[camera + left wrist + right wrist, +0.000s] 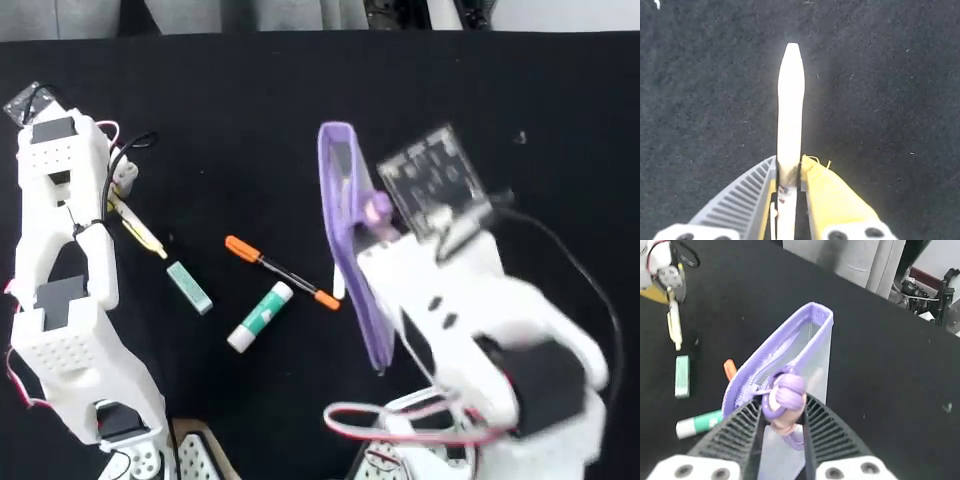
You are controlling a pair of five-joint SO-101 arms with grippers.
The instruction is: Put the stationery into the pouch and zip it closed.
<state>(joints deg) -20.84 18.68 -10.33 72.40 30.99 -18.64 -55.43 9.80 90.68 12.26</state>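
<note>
The pouch (343, 200) hangs from the right gripper above mid-worktop (230, 90), zip side up, its long axis running away from the right arm. The right gripper (784, 409) has its fingers pinched tight on the purple zip pull (786, 390) partway along the pouch, which I judge is what keeps the pouch up. The mouth looks parted towards the far end, though I cannot tell how wide.

Loose on the worktop to the pouch's left lie a white object, nearest and partly hidden by the pouch, then an orange pen, a glue stick (260, 317) and an eraser (190, 287). Farthest out, the left gripper (789, 174) is clamped on a white pen (790, 105), most of whose length juts past the fingers, the tip near the eraser but apart from it.

The relation I am watching is that the white pen sits well to the left of the pouch, slanted across the pouch's long axis. Only the left arm can deliver it, so by my reading the pen must pass over the loose items and turn in line with the slot before it drops
</note>
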